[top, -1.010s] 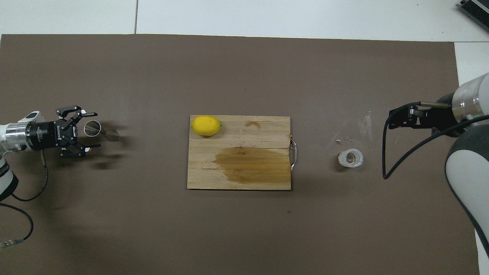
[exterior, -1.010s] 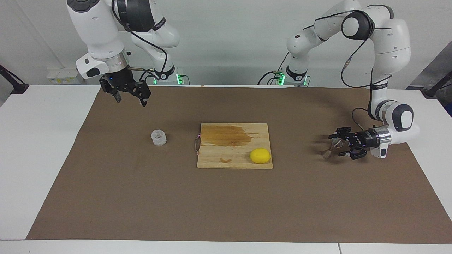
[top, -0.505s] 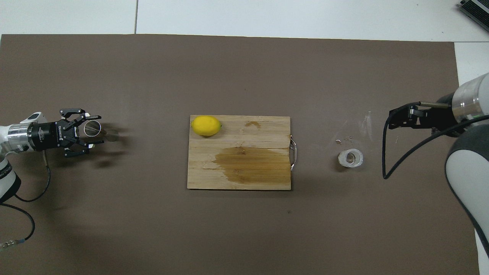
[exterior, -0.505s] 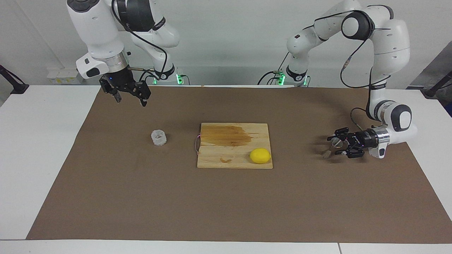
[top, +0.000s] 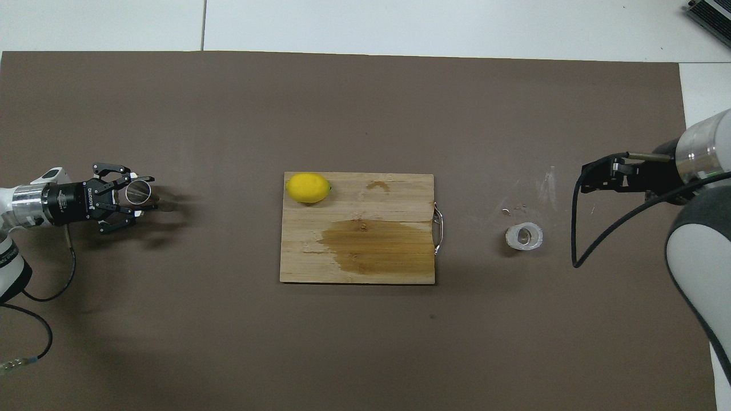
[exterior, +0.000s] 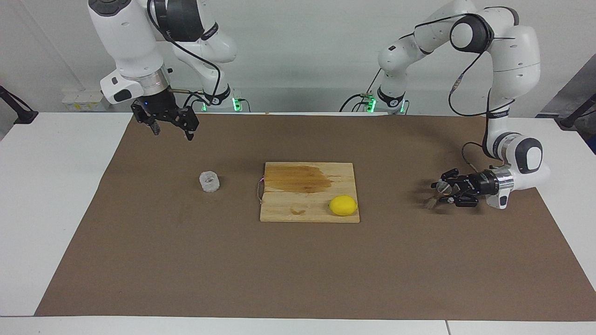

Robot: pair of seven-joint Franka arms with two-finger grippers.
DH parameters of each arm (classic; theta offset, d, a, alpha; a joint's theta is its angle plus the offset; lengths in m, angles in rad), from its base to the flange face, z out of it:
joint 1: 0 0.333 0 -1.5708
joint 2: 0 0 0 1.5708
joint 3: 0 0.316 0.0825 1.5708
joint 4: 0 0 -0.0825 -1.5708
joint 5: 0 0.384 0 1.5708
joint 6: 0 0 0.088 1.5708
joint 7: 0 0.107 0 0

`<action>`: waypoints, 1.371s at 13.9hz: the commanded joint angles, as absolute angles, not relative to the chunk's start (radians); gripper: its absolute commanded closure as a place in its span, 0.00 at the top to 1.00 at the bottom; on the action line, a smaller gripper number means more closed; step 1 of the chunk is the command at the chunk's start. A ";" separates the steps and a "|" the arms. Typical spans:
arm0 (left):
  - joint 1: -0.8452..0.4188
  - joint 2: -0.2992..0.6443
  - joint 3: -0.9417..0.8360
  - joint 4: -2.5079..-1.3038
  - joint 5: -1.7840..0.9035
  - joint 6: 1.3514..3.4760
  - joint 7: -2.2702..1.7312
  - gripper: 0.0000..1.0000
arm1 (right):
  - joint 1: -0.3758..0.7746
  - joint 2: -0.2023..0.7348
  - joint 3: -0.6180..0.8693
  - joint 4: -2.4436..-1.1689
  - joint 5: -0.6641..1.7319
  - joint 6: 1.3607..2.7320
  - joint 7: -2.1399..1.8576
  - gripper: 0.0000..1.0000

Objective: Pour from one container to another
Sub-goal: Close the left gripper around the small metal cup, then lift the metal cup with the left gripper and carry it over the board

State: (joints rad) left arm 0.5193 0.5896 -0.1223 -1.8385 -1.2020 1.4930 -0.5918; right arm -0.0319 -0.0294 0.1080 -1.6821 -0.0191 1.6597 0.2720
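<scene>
The steel hourglass jigger (exterior: 430,202) (top: 139,193) stands on the brown mat at the left arm's end of the table. My left gripper (exterior: 443,190) (top: 140,195) lies low and level, its fingers closing on the jigger's upper cone from both sides. The knobbly whitish glass cup (exterior: 209,181) (top: 524,236) sits alone on the mat toward the right arm's end. My right gripper (exterior: 172,134) (top: 589,174) hangs open, well above the mat and off to the side of the cup, holding nothing.
A wooden cutting board (exterior: 302,211) (top: 400,194) with a dark wet stain lies in the middle of the mat, a metal handle on its cup-side edge. A yellow lemon (exterior: 343,205) (top: 308,188) rests on the board's corner toward the jigger.
The left gripper's fingers are closing in from wide open onto the jigger. The right arm, cup, board and lemon have not moved.
</scene>
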 commanded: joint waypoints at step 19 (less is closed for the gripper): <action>0.511 0.528 -0.173 -1.821 -1.291 1.488 -0.741 0.00 | -0.046 -0.040 0.112 -1.694 -0.002 1.664 0.245 1.00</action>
State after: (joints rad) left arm 0.5186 0.5698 -0.1664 -1.8188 -1.2672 1.4927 -0.6913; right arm -0.0319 -0.0294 0.1080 -1.6821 -0.0190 1.6597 0.2720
